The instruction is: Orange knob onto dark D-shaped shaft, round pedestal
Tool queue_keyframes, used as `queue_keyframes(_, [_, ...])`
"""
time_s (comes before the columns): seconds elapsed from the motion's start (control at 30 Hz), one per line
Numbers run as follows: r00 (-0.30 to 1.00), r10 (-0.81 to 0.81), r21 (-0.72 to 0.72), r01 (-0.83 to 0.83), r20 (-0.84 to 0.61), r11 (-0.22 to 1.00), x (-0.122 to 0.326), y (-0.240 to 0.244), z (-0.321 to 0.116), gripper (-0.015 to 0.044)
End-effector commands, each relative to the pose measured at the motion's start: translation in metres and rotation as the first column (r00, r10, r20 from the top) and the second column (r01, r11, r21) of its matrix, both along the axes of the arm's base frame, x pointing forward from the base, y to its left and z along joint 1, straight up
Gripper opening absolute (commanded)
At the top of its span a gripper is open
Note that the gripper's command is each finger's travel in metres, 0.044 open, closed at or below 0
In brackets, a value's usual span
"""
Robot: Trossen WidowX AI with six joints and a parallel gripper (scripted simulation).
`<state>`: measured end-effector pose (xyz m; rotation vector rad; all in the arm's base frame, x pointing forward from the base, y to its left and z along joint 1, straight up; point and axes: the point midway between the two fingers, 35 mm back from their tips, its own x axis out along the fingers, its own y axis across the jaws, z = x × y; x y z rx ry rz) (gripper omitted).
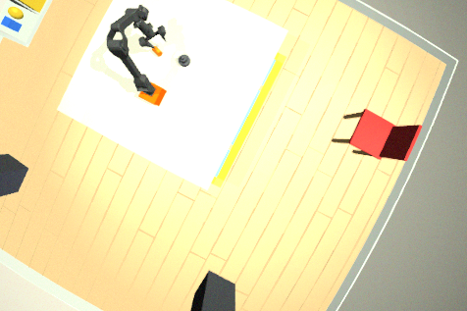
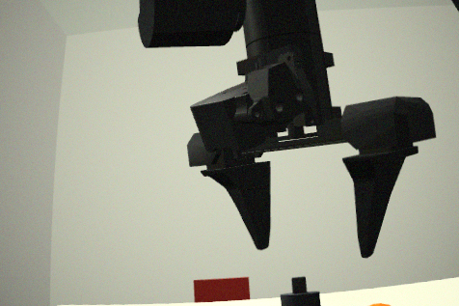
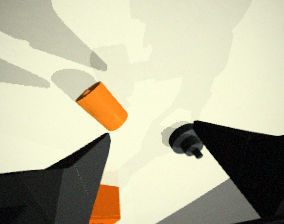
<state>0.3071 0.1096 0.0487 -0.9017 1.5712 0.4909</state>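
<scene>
Rm.: plank floor point(image 1: 289, 176), pale walls point(image 2: 159, 153); red chair point(image 1: 375, 133) at one side. White tabletop point(image 1: 196, 122) point(image 3: 24, 130), yellow strip point(image 1: 250, 122) along one edge.

Item: knob point(image 1: 157, 51) point(image 2: 380, 304) point(image 3: 104, 107), orange, cyl., qty. 1. Loc.: on tabletop, lying on its side, near pedestal, off shaft; hole end visible in wrist view. In ext. view only its top shows, at bottom edge.

Item: pedestal point(image 1: 183, 61) point(image 2: 300, 299) point(image 3: 180, 137), rnd., dark, w/ shaft point(image 2: 299, 285) point(image 3: 196, 152) upright, bare.

Item: gripper point(image 1: 153, 37) point(image 2: 314, 253) point(image 3: 151, 130), blk., qty. 1. Cond.: released, fingers wide apart, nothing btwn.; above tabletop, pointing down, clear of knob.

Item: arm point(image 1: 118, 44) point(image 2: 284, 13), blk., foot at orange block point(image 1: 158, 97) point(image 3: 108, 202).
</scene>
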Motion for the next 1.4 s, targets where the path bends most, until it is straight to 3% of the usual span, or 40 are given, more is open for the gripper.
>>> queue_keyframes(0.0, [0.906,0.416,0.141,-0.404,-0.075,0.904,-0.034,0.042,-0.001,0.044])
queue_keyframes(0.37, [0.906,0.416,0.141,-0.404,-0.075,0.904,-0.034,0.042,-0.001,0.044])
queue_keyframes(0.5, [0.906,0.416,0.141,-0.404,-0.076,0.904,-0.033,0.042,-0.023,0.044])
queue_keyframes(1.37, [0.906,0.416,0.141,-0.404,-0.076,0.904,-0.031,0.043,-0.059,0.044])
